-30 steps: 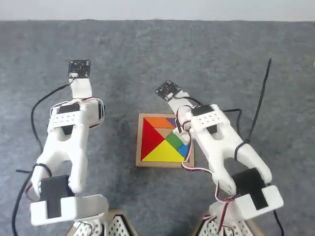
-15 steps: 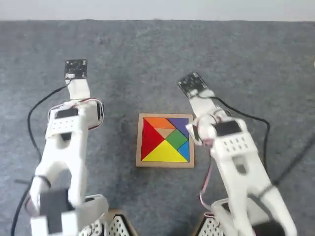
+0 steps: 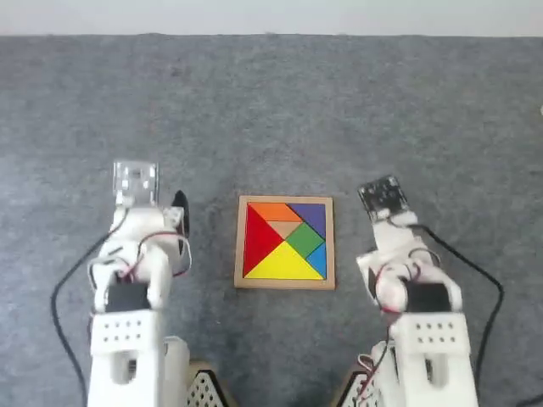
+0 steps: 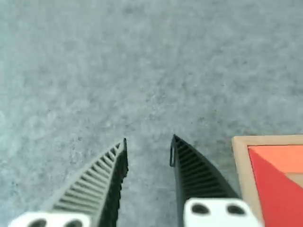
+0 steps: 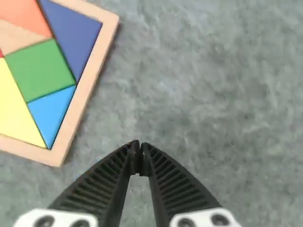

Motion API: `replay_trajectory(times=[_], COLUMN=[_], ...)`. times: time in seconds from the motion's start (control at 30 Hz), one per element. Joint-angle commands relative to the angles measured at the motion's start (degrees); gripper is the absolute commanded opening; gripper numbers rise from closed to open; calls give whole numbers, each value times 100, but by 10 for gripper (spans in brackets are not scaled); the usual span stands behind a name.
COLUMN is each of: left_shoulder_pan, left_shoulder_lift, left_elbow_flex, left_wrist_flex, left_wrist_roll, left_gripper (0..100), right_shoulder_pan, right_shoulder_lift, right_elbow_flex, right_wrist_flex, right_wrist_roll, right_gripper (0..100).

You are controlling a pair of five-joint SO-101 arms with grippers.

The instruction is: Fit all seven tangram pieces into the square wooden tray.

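Observation:
The square wooden tray (image 3: 240, 246) lies mid-table, filled edge to edge with coloured pieces: red (image 3: 258, 240), yellow (image 3: 283, 264), orange (image 3: 271, 210), dark blue (image 3: 312, 217), green (image 3: 300, 239), light blue (image 3: 316, 257) and a small tan triangle (image 3: 287, 227). My left gripper (image 4: 149, 140) is open over bare mat just left of the tray's rim (image 4: 240, 158), holding nothing. My right gripper (image 5: 136, 144) is shut and empty, just above the mat beside the tray's right rim (image 5: 80, 101). The green square (image 5: 40, 68) and the dark blue piece (image 5: 71, 28) sit flush in the tray.
Grey felt mat (image 3: 271, 102) covers the table, with wide free room behind the tray. The left arm (image 3: 136, 263) and the right arm (image 3: 411, 280) stand folded back on either side of the tray, cables trailing beside them.
Both arms have drawn back toward the near edge. The right arm, which reached over the tray's right side a second ago, has come off it, leaving the whole tray uncovered.

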Motion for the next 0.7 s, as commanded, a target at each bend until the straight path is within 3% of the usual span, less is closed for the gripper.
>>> replay_trajectory(times=[0.0, 0.2, 0.67], left_shoulder_pan=[53, 44, 9], left_shoulder_lift=[-1284, -2567, -3833], left_elbow_flex=[725, 1534, 1490], left_wrist_flex=[-97, -62, 2251], left_wrist_roll=[53, 62, 53], left_gripper=[148, 148, 152], right_shoulder_pan=[295, 743, 1402], right_shoulder_lift=[-989, -1877, -3363], right_elbow_flex=[202, 782, 2013], right_wrist_flex=[163, 462, 681], right_wrist_roll=[88, 519, 545], right_gripper=[7, 7, 7])
